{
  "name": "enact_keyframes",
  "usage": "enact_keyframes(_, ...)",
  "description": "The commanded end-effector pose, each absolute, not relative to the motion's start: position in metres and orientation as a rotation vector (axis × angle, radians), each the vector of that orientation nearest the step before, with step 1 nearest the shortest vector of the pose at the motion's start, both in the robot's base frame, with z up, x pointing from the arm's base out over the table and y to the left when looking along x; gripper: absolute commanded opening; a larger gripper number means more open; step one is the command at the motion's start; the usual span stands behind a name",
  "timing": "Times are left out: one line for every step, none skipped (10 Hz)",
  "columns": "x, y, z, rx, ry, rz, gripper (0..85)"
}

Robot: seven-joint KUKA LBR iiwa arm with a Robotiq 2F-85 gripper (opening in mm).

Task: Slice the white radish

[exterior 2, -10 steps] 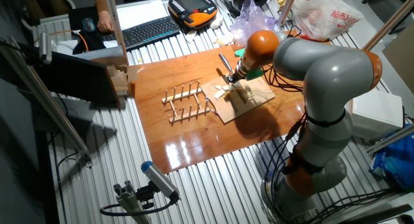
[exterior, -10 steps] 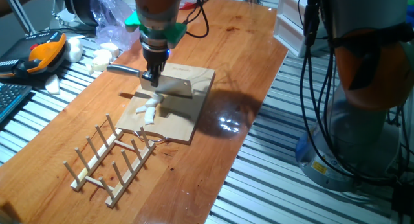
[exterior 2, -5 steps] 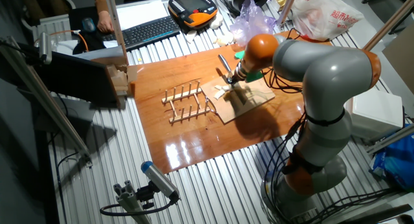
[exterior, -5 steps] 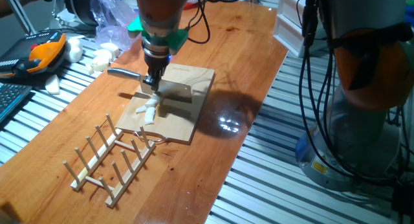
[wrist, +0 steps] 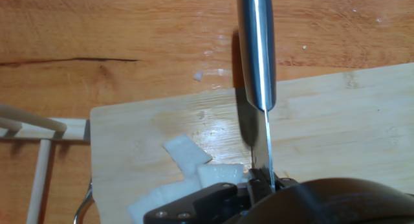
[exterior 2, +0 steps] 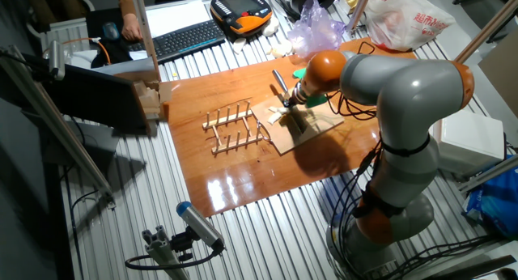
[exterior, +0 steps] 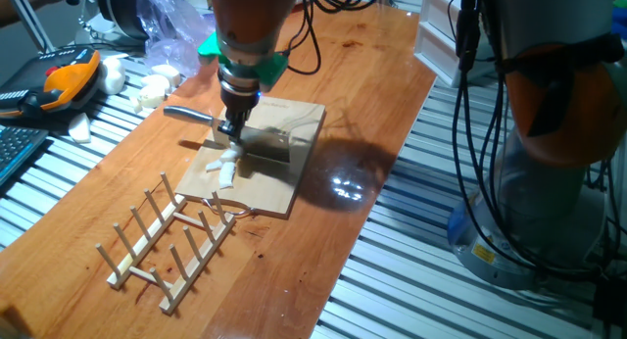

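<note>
Gripper: the gripper (exterior: 230, 128) points down over the near-left part of the cutting board, clamped on a knife; in the hand view its dark body fills the bottom edge.
Knife: the knife (exterior: 257, 143) has its metal handle (wrist: 256, 46) sticking out past the board's edge over the table, and its blade runs on edge across the board.
Radish: the white radish (exterior: 224, 168) lies as several pale pieces on the left part of the board, just beside the blade; in the hand view the pieces (wrist: 186, 156) sit to the left of the blade, one of them close against it.
Board: the cutting board (exterior: 299, 158) is light wood and lies flat in the middle of the table.
Table: the table (exterior: 323, 231) is glossy reddish-brown wood.
Rack: a wooden dowel rack (exterior: 167, 236) lies next to the board's near corner.
Other white lumps: a cluster of larger white lumps (exterior: 152, 89) sits at the table's far-left edge, well apart from the board.
</note>
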State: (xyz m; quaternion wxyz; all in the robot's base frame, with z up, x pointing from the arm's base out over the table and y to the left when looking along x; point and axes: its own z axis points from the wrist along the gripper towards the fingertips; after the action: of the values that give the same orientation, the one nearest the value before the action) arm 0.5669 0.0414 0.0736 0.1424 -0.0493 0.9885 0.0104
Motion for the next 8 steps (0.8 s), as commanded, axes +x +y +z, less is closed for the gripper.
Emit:
enact_keyframes(0.566,0.043,0.073,-0.138,2.847,0.028,0.0)
enact_keyframes(0.566,0.045,0.072,-0.134,2.847,0.029,0.0)
enact_keyframes(0.565,0.046,0.071,-0.132,2.847,0.029,0.0)
enact_keyframes(0.565,0.046,0.072,-0.132,2.848,0.029,0.0)
enact_keyframes(0.565,0.046,0.078,-0.135,2.859,0.030,0.0)
enact_keyframes(0.564,0.045,0.090,-0.130,2.886,0.050,0.0)
enact_keyframes(0.563,0.045,0.099,-0.129,2.903,0.052,0.0)
enact_keyframes(0.563,0.043,0.106,-0.130,2.914,0.053,0.0)
